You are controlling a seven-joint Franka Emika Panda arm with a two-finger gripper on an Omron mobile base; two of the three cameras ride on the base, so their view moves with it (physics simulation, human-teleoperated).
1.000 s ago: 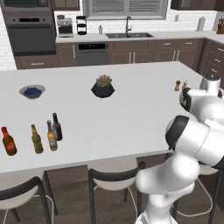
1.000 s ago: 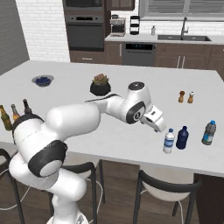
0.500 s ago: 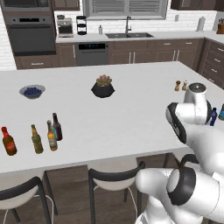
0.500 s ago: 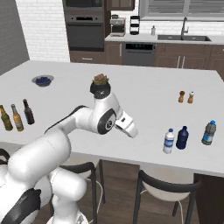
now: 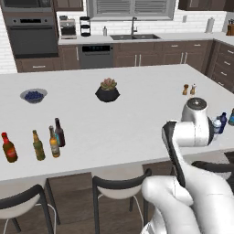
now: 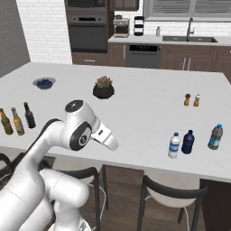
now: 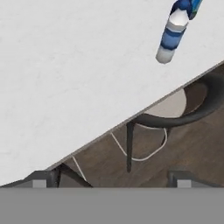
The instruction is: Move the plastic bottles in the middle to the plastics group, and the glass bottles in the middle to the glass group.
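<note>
Water bottle (image 6: 174,145) stood upright near the front edge of the table (image 6: 135,103), just beside the dark blue bottle (image 6: 187,142), with a second bluish bottle (image 6: 215,137) a little farther right. So the plastic one already sat with its group. In the hand view the water bottle (image 7: 173,34) showed at the top, well away from the finger tips.

Glass bottles were at the far left end of the table: amber beer bottle (image 5: 54,142) and dark brown beer bottle (image 5: 59,133) close together, olive-green bottle (image 5: 38,146) just beside them, red-labelled bottle (image 5: 8,148) farther left. The two beer bottles appeared to stand within reach of the glass group, not clearly apart from it.

Gripper (image 6: 108,140) hung over the table's front edge, well apart from every bottle, carrying nothing. Jaws stood wide, with nothing between them.

Handling judgement: the beer bottles look rigid, smooth, top-heavy and breakable; likely slippery under hard pads. Best hold would be around the straight body below the shoulder, not the thin neck. They stand crowded, so approach from the open side to avoid toppling a neighbour. The water bottle looks light and slightly yielding; grip mid-label, gently.
</note>
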